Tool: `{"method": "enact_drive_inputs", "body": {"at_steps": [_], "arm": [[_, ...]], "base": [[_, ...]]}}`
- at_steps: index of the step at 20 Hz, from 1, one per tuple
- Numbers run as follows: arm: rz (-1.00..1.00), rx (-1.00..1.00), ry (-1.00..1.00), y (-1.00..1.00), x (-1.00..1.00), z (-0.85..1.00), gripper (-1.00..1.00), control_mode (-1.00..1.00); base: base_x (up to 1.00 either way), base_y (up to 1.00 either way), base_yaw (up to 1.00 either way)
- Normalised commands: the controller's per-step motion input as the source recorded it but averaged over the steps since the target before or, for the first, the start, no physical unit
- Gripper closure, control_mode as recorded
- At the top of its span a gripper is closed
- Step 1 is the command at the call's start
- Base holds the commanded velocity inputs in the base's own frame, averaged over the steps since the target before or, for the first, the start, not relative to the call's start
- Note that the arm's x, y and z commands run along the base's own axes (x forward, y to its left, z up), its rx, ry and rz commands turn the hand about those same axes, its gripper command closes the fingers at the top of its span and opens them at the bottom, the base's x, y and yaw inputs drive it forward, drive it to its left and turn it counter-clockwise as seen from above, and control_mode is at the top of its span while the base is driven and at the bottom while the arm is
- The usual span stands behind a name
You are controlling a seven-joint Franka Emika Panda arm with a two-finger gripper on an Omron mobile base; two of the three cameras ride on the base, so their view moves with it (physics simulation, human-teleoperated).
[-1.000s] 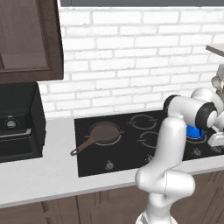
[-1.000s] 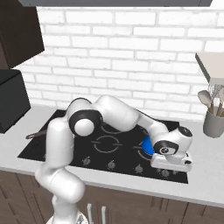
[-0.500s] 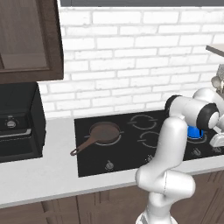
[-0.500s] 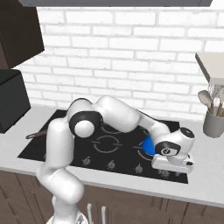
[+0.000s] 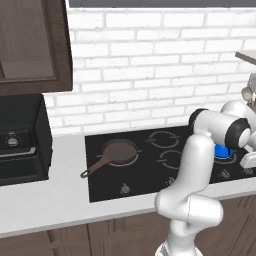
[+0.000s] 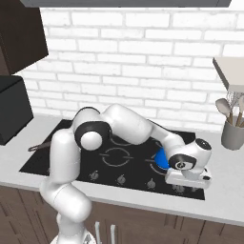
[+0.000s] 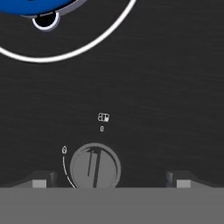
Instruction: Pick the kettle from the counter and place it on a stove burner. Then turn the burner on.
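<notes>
The bright blue kettle (image 5: 224, 150) (image 6: 161, 158) stands on the front right burner of the black stove (image 5: 150, 172) (image 6: 66, 164). It shows at the top left of the hand view as the kettle (image 7: 30, 5) inside the white burner ring (image 7: 87, 45). My gripper (image 7: 109, 181) (image 6: 188, 179) hangs just in front of the kettle, over the stove's front edge, pointing down. It is open, and its fingertips (image 7: 41, 180) stand wide apart on either side of a round burner knob (image 7: 95, 167). Nothing is held.
A brown long-handled skillet (image 5: 117, 152) lies on the front left burner. A grey utensil pot (image 6: 232, 134) stands on the counter (image 5: 50, 205) right of the stove. A black oven (image 5: 20, 142) sits at the far left. More knobs line the stove's front.
</notes>
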Motion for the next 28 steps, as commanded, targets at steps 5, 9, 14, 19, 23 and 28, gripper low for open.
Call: {"method": "enact_drive_inputs", "body": {"at_steps": [5, 9, 14, 19, 23, 28], "arm": [[0.0, -0.01, 0.0, 0.1, -0.05, 0.0, -1.0, -1.0], [0.0, -0.01, 0.0, 0.28, -0.05, 0.0, -1.0, -1.0], [0.0, -0.02, 0.0, 0.18, 0.0, 0.0, -1.0, -1.0], [0.0, 0.0, 0.0, 0.02, 0.0, 0.0, -1.0, -1.0], [0.0, 0.0, 0.0, 0.0, 0.0, -0.07, -1.0, -1.0], [0.0, 0.0, -0.06, 0.0, 0.0, -0.34, -1.0, -1.0]], "base": [[0.0, 0.0, 0.0], [0.0, 0.0, 0.0], [0.0, 0.0, 0.0], [0.0, 0.0, 0.0], [0.0, 0.0, 0.0], [0.0, 0.0, 0.0]]}}
